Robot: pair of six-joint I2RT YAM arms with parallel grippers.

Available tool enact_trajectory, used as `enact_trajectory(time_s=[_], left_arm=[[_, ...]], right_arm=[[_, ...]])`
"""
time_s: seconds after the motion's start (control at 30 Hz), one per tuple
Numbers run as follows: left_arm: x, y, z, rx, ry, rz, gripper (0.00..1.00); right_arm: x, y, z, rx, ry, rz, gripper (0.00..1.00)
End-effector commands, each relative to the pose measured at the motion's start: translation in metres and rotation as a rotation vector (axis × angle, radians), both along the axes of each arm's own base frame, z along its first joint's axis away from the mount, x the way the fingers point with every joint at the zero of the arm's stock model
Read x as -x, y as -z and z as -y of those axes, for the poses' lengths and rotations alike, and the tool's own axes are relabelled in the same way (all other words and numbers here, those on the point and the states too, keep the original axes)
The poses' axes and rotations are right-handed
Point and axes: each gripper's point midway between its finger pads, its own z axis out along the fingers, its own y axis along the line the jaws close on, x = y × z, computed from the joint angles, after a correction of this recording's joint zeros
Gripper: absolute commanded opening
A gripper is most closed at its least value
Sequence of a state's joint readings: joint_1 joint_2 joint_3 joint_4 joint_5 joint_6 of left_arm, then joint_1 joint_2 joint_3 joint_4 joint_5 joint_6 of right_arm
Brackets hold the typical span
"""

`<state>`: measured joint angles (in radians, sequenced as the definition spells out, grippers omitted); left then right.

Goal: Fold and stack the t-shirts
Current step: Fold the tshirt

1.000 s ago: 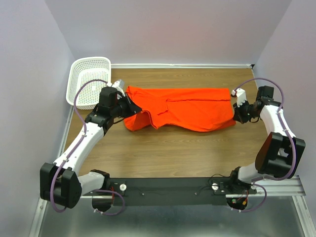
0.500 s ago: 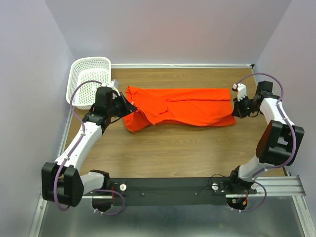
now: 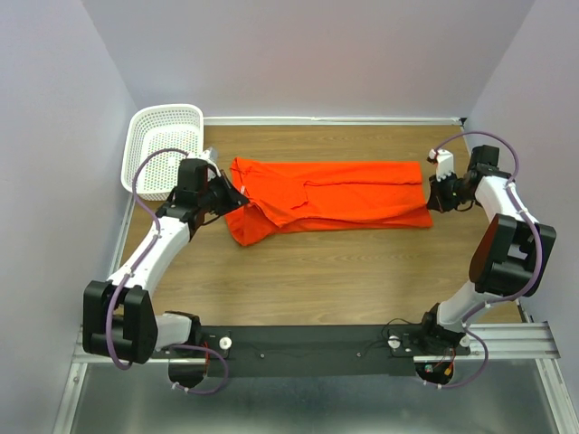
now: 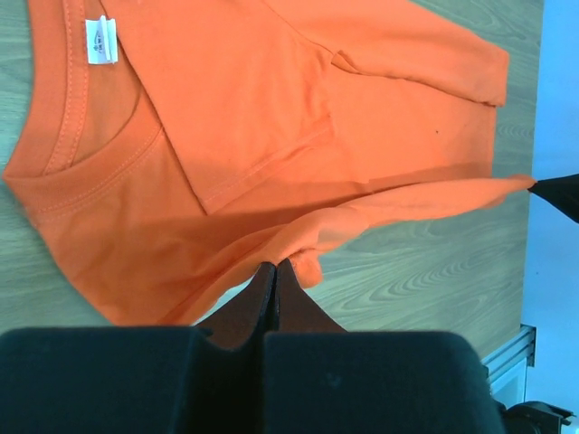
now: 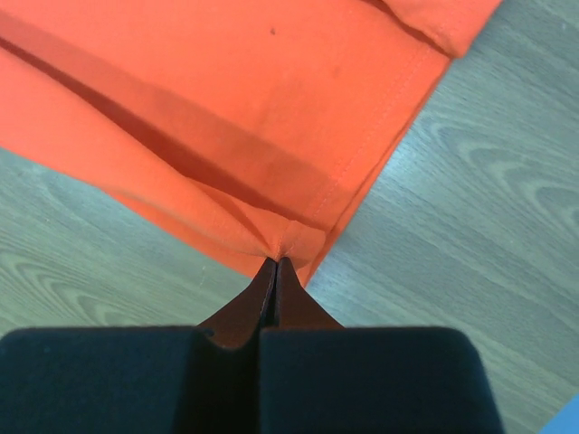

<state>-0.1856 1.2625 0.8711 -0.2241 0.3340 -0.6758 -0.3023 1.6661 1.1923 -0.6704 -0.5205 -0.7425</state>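
Two pinches, left claw [image 4: 274, 271] and right claw [image 5: 274, 264]; t-shirt [image 3: 335, 194] near edge straightened

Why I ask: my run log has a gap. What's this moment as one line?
left gripper: shut on t-shirt | right gripper: shut on t-shirt | t-shirt: partly folded, stretched on table

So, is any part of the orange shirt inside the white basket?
No, the shirt lies partly on the table, to the right of the basket, and does not reach it.
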Motion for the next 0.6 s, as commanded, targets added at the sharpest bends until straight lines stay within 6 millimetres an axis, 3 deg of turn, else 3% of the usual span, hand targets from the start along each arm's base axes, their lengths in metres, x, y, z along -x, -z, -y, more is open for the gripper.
enact_trajectory(time_s=[0.0, 0.23, 0.57], left_arm=[[-0.008, -0.01, -0.003, -0.003, 0.012, 0.05, 0.0], [-0.01, -0.005, -0.012, -0.005, -0.002, 0.045, 0.0], [-0.018, -0.007, -0.009, 0.003, 0.014, 0.048, 0.0]], right_arm=[[-0.013, -0.007, 0.014, 0.034, 0.061, 0.03, 0.01], [-0.016, -0.004, 0.024, 0.05, 0.102, 0.024, 0.01], [-0.015, 0.001, 0.028, 0.049, 0.12, 0.009, 0.01]])
